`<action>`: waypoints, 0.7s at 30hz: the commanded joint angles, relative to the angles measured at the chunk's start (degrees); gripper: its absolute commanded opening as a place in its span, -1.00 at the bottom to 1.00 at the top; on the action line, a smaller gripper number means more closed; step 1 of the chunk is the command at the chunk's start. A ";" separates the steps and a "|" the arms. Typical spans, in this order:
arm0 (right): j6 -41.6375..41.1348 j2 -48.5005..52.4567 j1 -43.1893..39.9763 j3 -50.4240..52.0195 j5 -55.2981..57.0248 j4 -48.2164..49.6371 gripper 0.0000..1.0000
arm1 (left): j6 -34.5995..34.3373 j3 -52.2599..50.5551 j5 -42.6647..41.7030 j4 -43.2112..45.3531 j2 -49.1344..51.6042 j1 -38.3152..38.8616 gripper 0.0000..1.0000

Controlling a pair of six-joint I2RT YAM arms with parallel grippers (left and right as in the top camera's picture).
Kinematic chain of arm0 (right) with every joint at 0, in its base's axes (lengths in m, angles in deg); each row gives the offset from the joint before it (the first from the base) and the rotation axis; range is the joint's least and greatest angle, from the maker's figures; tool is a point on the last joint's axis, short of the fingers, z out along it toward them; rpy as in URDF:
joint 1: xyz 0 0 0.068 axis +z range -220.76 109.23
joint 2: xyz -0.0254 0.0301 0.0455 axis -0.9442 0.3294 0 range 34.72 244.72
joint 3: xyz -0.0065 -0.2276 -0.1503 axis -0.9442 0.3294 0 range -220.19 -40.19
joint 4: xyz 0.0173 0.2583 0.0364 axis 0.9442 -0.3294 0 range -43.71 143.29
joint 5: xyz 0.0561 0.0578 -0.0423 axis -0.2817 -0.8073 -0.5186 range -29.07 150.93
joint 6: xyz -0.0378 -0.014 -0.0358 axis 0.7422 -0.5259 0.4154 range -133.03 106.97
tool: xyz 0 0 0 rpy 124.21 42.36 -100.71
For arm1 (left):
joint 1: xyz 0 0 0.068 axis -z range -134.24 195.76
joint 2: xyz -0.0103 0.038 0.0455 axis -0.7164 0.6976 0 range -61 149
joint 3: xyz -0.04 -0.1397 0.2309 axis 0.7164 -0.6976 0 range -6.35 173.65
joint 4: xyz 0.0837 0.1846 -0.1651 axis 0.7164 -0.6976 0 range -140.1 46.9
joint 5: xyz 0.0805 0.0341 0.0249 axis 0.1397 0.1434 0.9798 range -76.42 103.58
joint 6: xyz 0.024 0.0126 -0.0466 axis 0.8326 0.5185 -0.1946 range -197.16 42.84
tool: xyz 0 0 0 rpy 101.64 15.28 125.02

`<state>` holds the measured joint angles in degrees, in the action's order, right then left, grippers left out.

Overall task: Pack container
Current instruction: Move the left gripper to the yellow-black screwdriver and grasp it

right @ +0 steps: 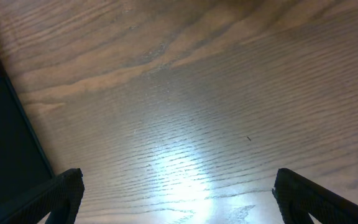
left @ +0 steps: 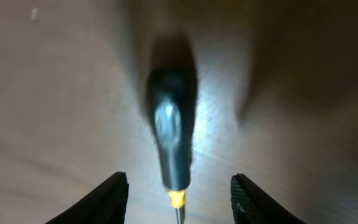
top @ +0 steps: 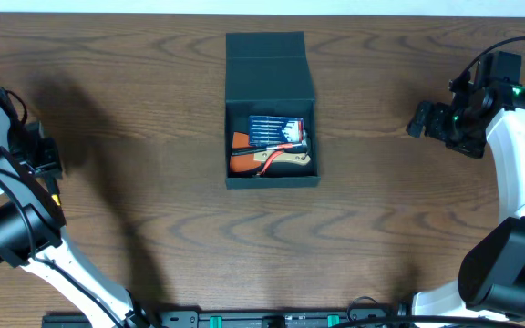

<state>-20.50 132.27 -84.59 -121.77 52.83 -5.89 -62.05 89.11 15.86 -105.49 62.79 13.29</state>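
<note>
The container [top: 272,173] is a dark teal-black box at the table's middle, its flap lid [top: 267,66] open toward the back. Inside lie a blue-labelled pack [top: 276,128] and orange-handled tools [top: 267,159]. A screwdriver [left: 173,124] with a dark handle, yellow collar and metal shaft lies on the table in the left wrist view. My left gripper [left: 179,178] is open, one jaw on each side of it, not touching. In the overhead view my left gripper [top: 51,173] is at the far left. My right gripper [top: 417,118] [right: 178,177] is open and empty over bare table, right of the container.
The wooden table [top: 153,210] fills the overhead view. A dark wall of the container [right: 5,143] shows at the left edge of the right wrist view. A black rail [top: 272,319] runs along the table's front edge.
</note>
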 commanded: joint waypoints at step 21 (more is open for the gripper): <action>-0.63 0.28 -0.35 -0.04 -0.26 -2.58 0.99 | 4.48 -5.18 -3.19 7.58 1.62 -2.99 0.04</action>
<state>-20.50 132.27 -84.59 -121.77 52.83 -8.43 -57.61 85.85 13.31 -98.21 63.53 10.54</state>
